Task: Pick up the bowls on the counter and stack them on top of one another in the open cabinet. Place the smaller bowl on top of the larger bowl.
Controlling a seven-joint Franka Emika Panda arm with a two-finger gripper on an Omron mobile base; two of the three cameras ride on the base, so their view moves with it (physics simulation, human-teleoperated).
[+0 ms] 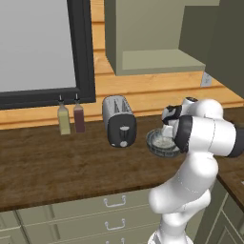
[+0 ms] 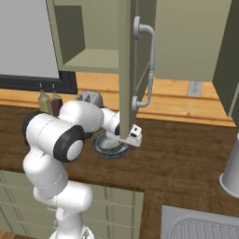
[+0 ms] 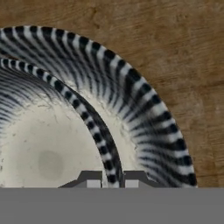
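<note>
Straddling the smaller bowl [image 3: 52,148] rim, the claw [image 3: 113,180] sits narrowly parted.

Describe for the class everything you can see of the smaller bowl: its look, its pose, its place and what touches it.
The smaller bowl is round, with a thin dark rim banded in pale stripes and a pale, speckled, ceramic-looking inside. It sits upright inside the larger bowl, which stands on the counter next to the toaster. The gripper straddles its rim, one fingertip on either side; whether they press the rim cannot be told.
</note>
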